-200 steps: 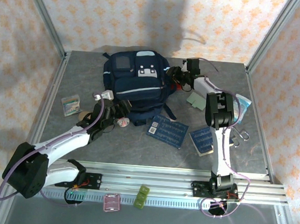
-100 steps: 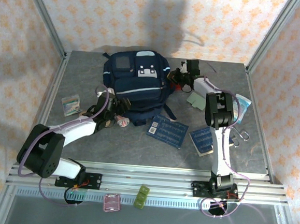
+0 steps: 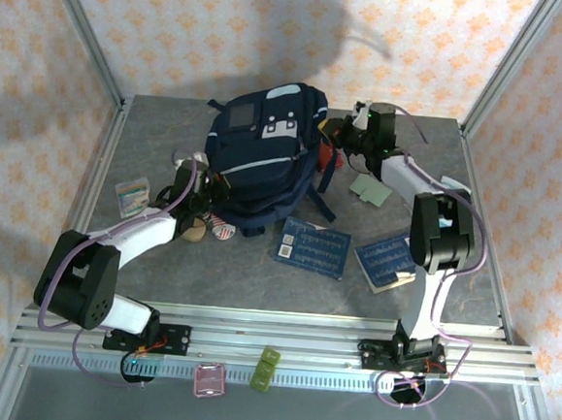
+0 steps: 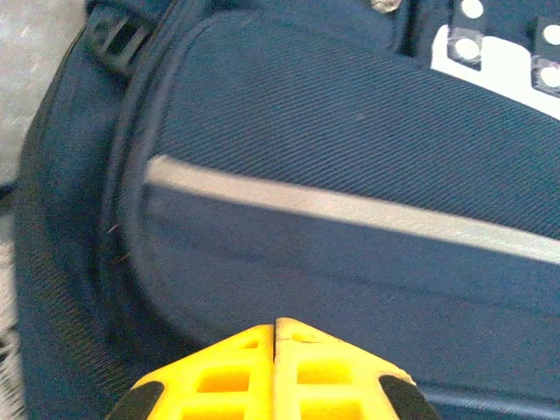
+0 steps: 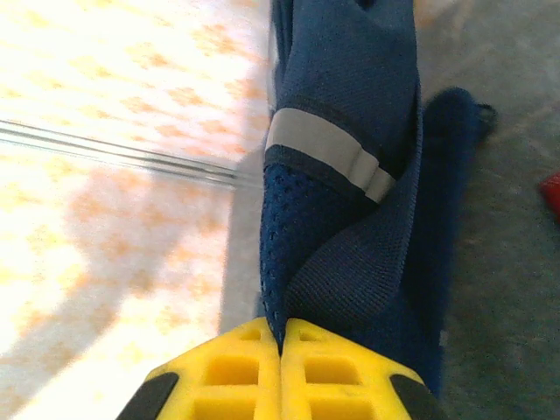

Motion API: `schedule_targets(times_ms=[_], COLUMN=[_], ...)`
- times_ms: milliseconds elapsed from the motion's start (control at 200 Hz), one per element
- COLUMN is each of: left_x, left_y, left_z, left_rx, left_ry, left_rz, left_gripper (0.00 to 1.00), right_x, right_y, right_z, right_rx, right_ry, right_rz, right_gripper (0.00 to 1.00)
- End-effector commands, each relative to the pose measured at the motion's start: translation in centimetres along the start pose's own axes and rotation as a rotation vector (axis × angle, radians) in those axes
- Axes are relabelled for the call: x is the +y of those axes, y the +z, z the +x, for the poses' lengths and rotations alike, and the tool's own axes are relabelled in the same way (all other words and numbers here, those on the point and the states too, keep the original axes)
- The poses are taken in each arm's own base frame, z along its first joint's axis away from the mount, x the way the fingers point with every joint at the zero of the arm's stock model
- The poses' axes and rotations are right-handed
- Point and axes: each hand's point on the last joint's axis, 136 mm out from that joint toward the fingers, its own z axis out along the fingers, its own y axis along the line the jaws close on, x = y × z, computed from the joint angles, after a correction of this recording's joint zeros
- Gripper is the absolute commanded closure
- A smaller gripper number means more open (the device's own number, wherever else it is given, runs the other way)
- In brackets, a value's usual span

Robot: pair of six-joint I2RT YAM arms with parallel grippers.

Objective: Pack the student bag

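The student bag (image 3: 266, 155), navy with a thin white stripe and grey-white buckle patches, lies tilted at the back middle of the table. My left gripper (image 3: 208, 187) is at the bag's lower left edge. In the left wrist view it (image 4: 276, 325) is shut, its yellow tips against the navy fabric (image 4: 332, 131) below the white stripe, and no fabric shows between the jaws. My right gripper (image 3: 338, 140) is at the bag's right side. In the right wrist view it (image 5: 282, 328) is shut on a fold of the bag's blue mesh strap fabric (image 5: 350, 219).
Two flat blue patterned books (image 3: 315, 247) (image 3: 386, 260) lie in front of the bag. A green pad (image 3: 368, 188) and a red item (image 3: 329, 161) sit near the right gripper. A small box (image 3: 132, 196) lies at left, a round red-white disc (image 3: 223, 231) by the left arm.
Both grippers have shut. The bag has shifted right and back and turned, its top now toward the back right. The left gripper moved in to the bag's lower left edge.
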Motion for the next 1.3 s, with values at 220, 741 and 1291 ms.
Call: schedule_targets(times_ms=[220, 741, 1291], left_x=[-5.8, -11.4, -6.3], left_y=[0.7, -5.0, 2.7], left_z=[-7.1, 13.0, 11.8], left_rx=[-0.058, 0.283, 0.201], left_ry=[0.073, 0.239, 0.44], left_rz=[0.092, 0.349, -0.105], left_gripper=[1.0, 0.34, 0.48], right_x=[10.0, 8.5, 8.8], right_y=[-8.3, -8.7, -9.1], right_z=[-5.0, -4.8, -2.8], right_rx=[-0.303, -0.375, -0.347], right_ry=[0.028, 0.094, 0.126], right_rz=[-0.207, -0.177, -0.205], right_gripper=[1.0, 1.0, 1.0])
